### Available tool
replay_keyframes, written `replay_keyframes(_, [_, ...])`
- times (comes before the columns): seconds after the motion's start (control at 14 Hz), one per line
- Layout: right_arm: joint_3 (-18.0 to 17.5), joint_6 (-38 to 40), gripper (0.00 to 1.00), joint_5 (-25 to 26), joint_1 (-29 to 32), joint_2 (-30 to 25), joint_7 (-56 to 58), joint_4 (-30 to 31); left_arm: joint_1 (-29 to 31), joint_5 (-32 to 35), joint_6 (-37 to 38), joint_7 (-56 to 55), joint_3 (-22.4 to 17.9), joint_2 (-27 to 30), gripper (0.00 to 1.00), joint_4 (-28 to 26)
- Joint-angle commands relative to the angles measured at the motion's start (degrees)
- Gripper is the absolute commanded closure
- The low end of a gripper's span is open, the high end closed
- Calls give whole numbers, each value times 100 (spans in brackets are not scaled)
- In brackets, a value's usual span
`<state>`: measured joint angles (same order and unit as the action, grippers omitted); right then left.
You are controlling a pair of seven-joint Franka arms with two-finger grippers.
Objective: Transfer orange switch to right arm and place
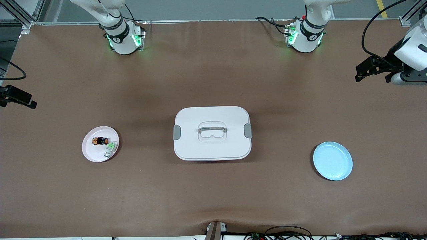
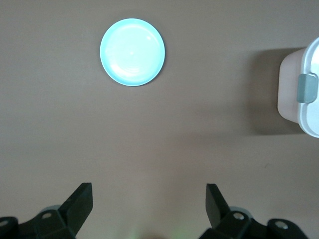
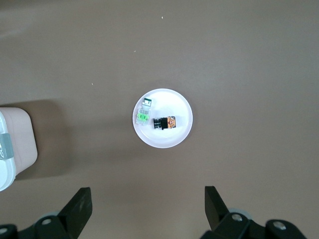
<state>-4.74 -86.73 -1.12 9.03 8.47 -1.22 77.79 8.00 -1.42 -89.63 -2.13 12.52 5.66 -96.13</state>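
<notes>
Orange switch point(image 1: 100, 140) lies on its side on pink plate point(image 1: 89, 149) at the right arm's end, touching green-and-clear part point(image 1: 110, 147). Brown cloth-covered table point(image 1: 213, 200); white lidded box point(image 1: 212, 132) mid-table, blue plate point(image 1: 332, 161) toward the left arm's end. No readable writing. Left gripper point(image 2: 149, 201) and right gripper point(image 3: 148, 200) both spread wide, nothing held, high over bare table. Only the front view shows all three at once.

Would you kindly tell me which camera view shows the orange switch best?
The right wrist view: the orange switch lies unobstructed on the pink plate. The front view shows it smaller; the left wrist view misses it.
</notes>
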Motion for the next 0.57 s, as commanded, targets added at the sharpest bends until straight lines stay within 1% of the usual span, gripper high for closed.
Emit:
replay_keyframes(0.0, [-18,-239,0,-46,11,-521,-107,684,26,-60,60,-7,75,110,0,-46])
replay_keyframes(0.5, [35,-222,0,-38,64,-619,-203,843,61,-52,86,-7,66,119,0,-2])
